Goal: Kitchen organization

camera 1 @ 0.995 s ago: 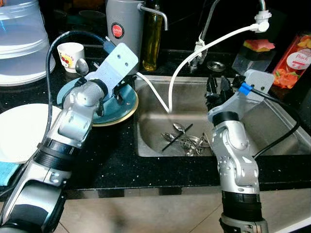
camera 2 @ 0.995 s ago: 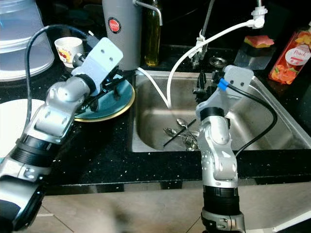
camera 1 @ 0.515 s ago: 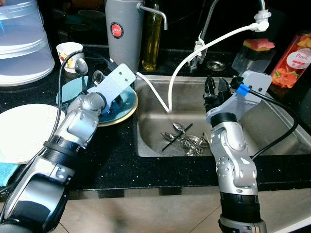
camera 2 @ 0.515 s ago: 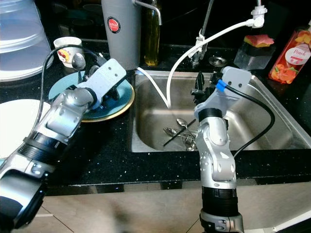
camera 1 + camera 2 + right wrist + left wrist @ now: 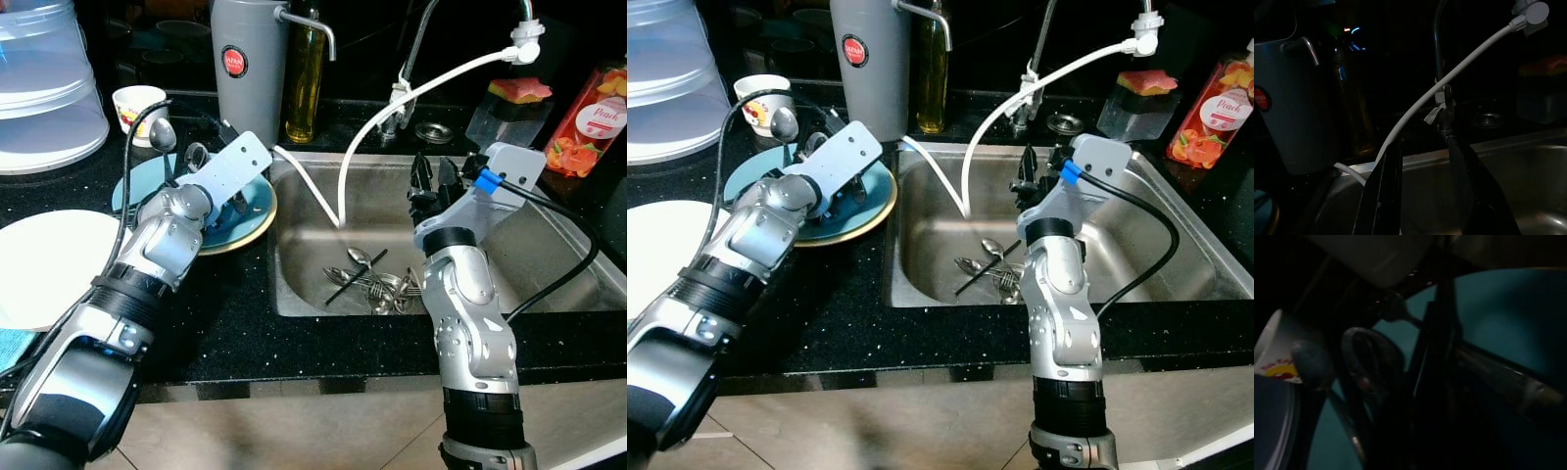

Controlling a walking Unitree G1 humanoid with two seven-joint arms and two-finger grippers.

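Resting on the teal plate (image 5: 250,211), the left hand (image 5: 201,166) grasps a dark utensil (image 5: 162,132). Next comes lifting it clear, probably. At three o'clock, the right hand (image 5: 431,176) hangs released over the sink (image 5: 549,264).

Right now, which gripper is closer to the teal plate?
Left. The left gripper is over the teal plate among the spoons lying on it. The right gripper is raised above the sink, fingers open, well apart from the plate.

Left gripper (image 5: 201,162) sits over the teal plate (image 5: 250,211) on the black counter (image 5: 235,323), beside a spoon (image 5: 162,135). Right gripper (image 5: 431,176) hangs above the steel sink (image 5: 549,264), fingers apart. Cutlery (image 5: 377,284) lies heaped in the basin. White hose (image 5: 392,113) droops in.
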